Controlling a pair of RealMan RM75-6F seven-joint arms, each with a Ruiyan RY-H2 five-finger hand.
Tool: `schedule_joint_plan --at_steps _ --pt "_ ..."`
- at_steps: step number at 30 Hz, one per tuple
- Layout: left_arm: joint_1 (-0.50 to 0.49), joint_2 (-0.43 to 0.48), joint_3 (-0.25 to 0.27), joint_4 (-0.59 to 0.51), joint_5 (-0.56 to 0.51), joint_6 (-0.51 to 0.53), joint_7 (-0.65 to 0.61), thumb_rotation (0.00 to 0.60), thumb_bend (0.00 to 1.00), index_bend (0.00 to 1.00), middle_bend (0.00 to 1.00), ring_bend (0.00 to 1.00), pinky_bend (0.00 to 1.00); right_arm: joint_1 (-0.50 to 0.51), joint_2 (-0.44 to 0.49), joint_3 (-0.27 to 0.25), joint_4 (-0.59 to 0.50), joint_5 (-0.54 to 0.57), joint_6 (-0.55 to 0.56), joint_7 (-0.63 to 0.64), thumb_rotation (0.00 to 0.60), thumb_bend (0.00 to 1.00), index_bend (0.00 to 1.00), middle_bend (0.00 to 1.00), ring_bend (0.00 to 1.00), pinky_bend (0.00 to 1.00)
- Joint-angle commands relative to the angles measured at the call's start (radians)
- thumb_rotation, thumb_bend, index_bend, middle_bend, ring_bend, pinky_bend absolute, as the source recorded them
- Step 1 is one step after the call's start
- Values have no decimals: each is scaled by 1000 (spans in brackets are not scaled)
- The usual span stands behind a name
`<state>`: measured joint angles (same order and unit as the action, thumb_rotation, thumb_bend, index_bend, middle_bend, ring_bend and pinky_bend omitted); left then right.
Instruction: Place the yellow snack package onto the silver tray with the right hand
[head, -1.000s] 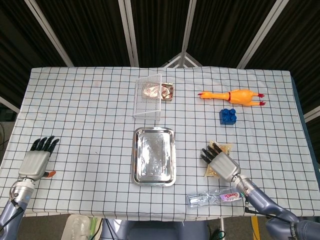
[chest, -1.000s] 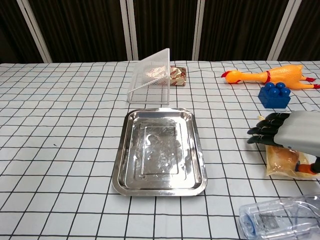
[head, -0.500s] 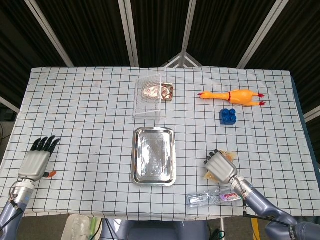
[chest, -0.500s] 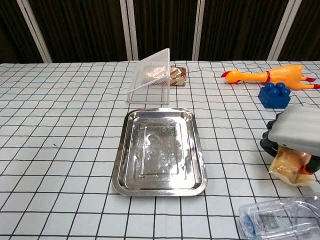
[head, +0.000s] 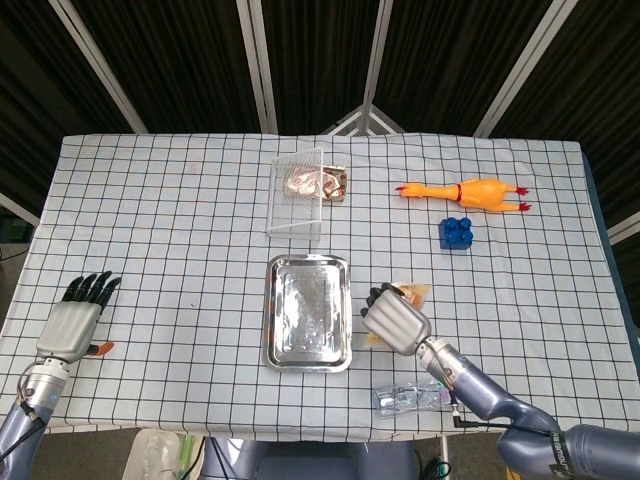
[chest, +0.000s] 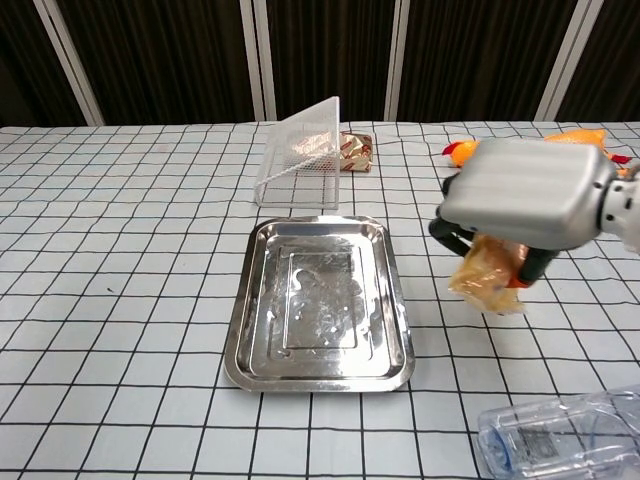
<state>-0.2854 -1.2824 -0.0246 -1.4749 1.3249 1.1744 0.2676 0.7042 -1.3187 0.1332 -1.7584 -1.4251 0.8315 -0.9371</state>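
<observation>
The right hand (chest: 522, 205) grips the yellow snack package (chest: 487, 281) and holds it off the table, just beside the silver tray (head: 308, 311) at its three o'clock. The carry is under way; next it must travel toward nine o'clock over the tray, lower and let go. The left hand (head: 73, 318) rests empty, fingers apart, at the table's left edge.

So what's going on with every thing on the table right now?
Right hand: holds the snack package, lifted off the table.
Snack package: in the air, just right of the tray.
Tray: flat on the table, nothing in it.
Left hand: open, holds nothing.
Clear basket: tipped on its side.
Rubber chicken: lying down.
Blue block: sitting upright.
Plastic bottle: lying on its side.
</observation>
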Motion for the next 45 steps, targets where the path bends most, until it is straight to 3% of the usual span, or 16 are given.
schedule_joint_plan --at_steps 1,6,17,19,21,22,23,26,31,35,39,43,45 --pt "0 3 1 3 6 3 -10 600 48 0 0 0 0 69 -49 63 -21 92 -48 -17 600 280 690 572 395 620" --pt "-2 5 1 5 9 0 -24 600 48 0 0 0 0 165 -160 125 58 200 -83 18 600 280 690 572 395 620" --pt "-9 3 -6 24 -21 -26 -35 600 48 0 0 0 0 284 -359 107 254 314 -108 46 600 284 670 568 395 620" --pt "-11 4 -7 24 -21 -28 -38 600 48 0 0 0 0 296 -380 101 278 327 -98 38 600 283 553 523 384 607" --pt "-11 5 -7 23 -18 -24 -41 600 48 0 0 0 0 302 -391 88 292 343 -82 15 600 282 276 370 284 543" --pt "-10 7 -7 23 -17 -22 -43 600 48 0 0 0 0 304 -392 79 292 358 -71 -4 600 282 122 243 175 479" --pt "-10 8 -8 22 -17 -21 -46 600 48 0 0 0 0 306 -390 68 290 377 -61 -29 600 282 28 122 77 407" --pt "-11 8 -7 24 -18 -25 -50 600 48 0 0 0 0 309 -382 47 257 467 -11 -115 600 281 0 0 0 245" --pt "-12 7 -4 24 -11 -24 -54 600 47 0 0 0 0 316 -339 21 139 605 87 -245 600 268 0 0 0 16" --pt "-4 4 -1 20 5 2 -47 600 41 0 0 0 0 331 -294 -11 7 700 194 -363 600 240 0 0 0 11" --pt "-2 5 2 15 13 11 -45 600 40 0 0 0 0 322 -253 -44 -106 699 295 -405 600 233 0 0 0 11" --pt "1 7 6 11 23 17 -47 600 40 0 0 0 0 276 -148 -64 -198 619 358 -337 600 234 0 0 0 1" --pt "2 9 9 8 29 21 -48 600 40 0 0 0 0 231 -72 -75 -206 520 348 -201 600 234 0 0 0 0"
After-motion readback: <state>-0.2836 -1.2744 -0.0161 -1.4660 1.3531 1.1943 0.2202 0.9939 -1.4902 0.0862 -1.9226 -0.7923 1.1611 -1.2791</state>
